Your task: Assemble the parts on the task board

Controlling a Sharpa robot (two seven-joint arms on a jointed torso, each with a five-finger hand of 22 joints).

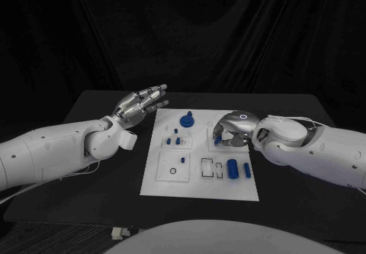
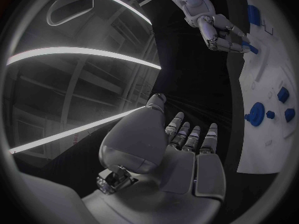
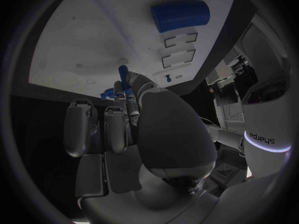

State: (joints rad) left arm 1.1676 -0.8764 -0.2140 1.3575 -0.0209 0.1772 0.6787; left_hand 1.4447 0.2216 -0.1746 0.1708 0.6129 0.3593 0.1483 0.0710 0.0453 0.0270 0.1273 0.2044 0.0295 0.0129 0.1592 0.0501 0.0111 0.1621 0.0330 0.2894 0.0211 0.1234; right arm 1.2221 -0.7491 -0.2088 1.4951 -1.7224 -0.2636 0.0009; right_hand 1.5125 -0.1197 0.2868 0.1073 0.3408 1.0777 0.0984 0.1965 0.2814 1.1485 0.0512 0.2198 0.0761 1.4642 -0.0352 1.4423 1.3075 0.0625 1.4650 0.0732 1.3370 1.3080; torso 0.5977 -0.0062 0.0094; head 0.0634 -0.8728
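Head view: the white task board [image 1: 200, 182] lies in the middle of the black table [image 1: 290, 106], its long side running away from the robot. The left hand [image 1: 139, 106] is raised beside the board's far left corner, off the board, its fingers spread and extended with nothing between them; the left wrist view shows the same hand [image 2: 181, 149] with palm bare and fingers apart above the dark table. The right hand [image 1: 231, 129] is lowered over the right half of the board, fingers curled downward, and a small blue part [image 1: 218, 141] shows at its fingertips. In the right wrist view this small blue part [image 3: 122, 72] stands up between the tips of the right hand [image 3: 134, 129], pinched just above the board surface; the left wrist view also shows the right hand [image 2: 227, 35] at the board with a blue piece at its fingertips. On the board, a round blue knob part [image 1: 186, 121] stands near the far edge, two small blue pegs [image 1: 174, 141] sit upright in the left middle section, and a blue cylinder [image 1: 231, 169] lies beside a thinner blue pin [image 1: 246, 170] near the right edge, just next to two empty rectangular slots [image 1: 207, 168]. The right wrist view shows the blue cylinder [image 3: 181, 15] lying on its side beyond the fingertips.
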